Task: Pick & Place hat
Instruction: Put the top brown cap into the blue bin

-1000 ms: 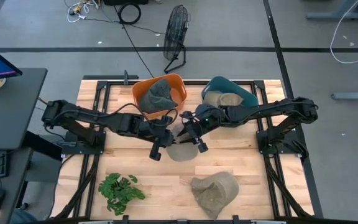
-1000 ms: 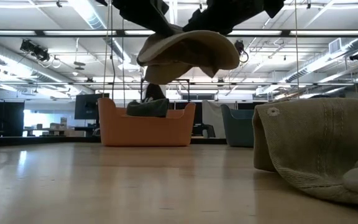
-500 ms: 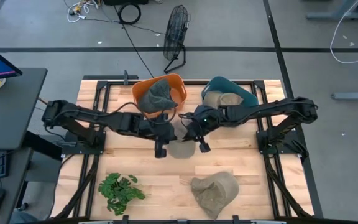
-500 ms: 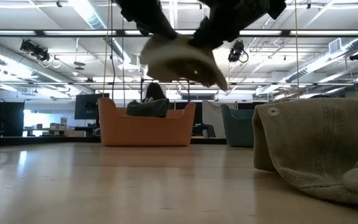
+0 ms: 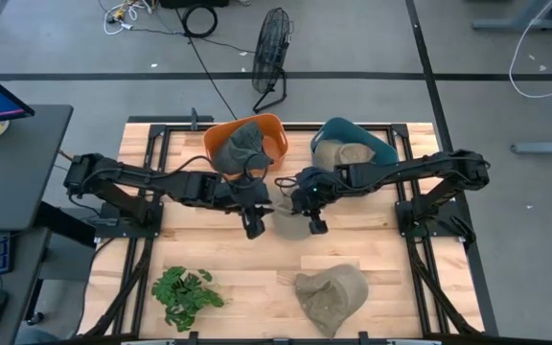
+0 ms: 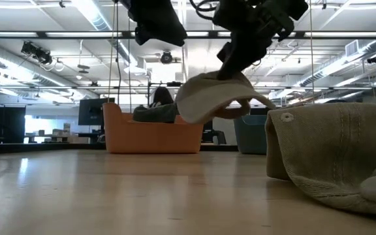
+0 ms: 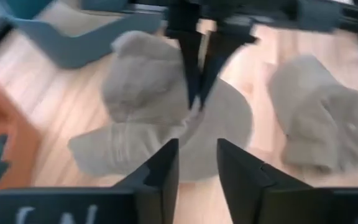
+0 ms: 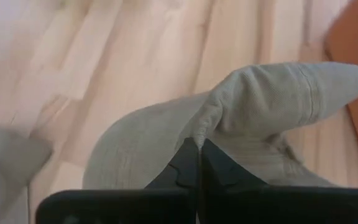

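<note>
A beige brimmed hat (image 5: 284, 218) hangs in the air over the middle of the table; it also shows in the low view (image 6: 211, 98). My right gripper (image 5: 311, 222) is above it and shut on it. My left gripper (image 5: 254, 226) is just to the hat's left, open and empty; in the left wrist view its fingers (image 7: 166, 171) stand apart with the hat (image 7: 160, 118) ahead of them. In the low view my left gripper (image 6: 155, 19) is up and clear of the hat. My right gripper pinches a raised fold of the hat's cloth (image 8: 199, 129) between its two shut fingers, about where the crown meets the brim (image 7: 191, 102). The fingers (image 6: 234, 62) come from above, pointing down. The hat hangs below them, tilted, clear of the table.
An orange bin (image 5: 274, 129) with a dark green hat (image 5: 245, 144) and a teal bin (image 5: 383, 146) with beige hats stand at the far side. Another beige hat (image 5: 332, 295) lies near the front edge, and a green plant (image 5: 188, 292) lies at the front left.
The hat was held level and high by my left gripper. My left gripper has let go of it. The hat has swung down and toward the table's right, and now hangs tilted from my right gripper alone.
</note>
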You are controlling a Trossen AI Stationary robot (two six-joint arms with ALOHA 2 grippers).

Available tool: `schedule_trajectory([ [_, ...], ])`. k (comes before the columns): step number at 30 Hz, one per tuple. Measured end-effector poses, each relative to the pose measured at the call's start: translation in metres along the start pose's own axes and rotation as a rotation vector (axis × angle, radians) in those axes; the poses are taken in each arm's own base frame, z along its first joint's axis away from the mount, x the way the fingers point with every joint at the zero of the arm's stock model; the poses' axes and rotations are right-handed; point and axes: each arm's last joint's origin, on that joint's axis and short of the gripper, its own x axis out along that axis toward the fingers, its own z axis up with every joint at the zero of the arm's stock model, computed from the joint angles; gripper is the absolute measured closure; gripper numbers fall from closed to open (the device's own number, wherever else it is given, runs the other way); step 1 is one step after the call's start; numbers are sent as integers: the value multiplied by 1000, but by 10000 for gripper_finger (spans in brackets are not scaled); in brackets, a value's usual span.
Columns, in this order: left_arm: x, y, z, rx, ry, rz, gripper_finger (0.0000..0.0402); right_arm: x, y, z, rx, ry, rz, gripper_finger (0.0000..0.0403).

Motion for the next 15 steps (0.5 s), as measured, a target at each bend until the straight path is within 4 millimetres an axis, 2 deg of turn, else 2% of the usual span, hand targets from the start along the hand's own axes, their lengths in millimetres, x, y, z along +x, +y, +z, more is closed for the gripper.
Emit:
schedule_trajectory([
  [5,0,4,1,-114,-45,128,248,-3,1,1,141,-6,-50,402],
  [8,0,6,1,-199,-79,194,233,-11,5,4,157,-31,-76,402],
  [11,-1,8,2,-258,-109,244,226,-26,8,6,183,-49,-150,402],
  [15,-1,8,2,-302,-125,264,225,-57,8,-1,259,-23,-310,403],
])
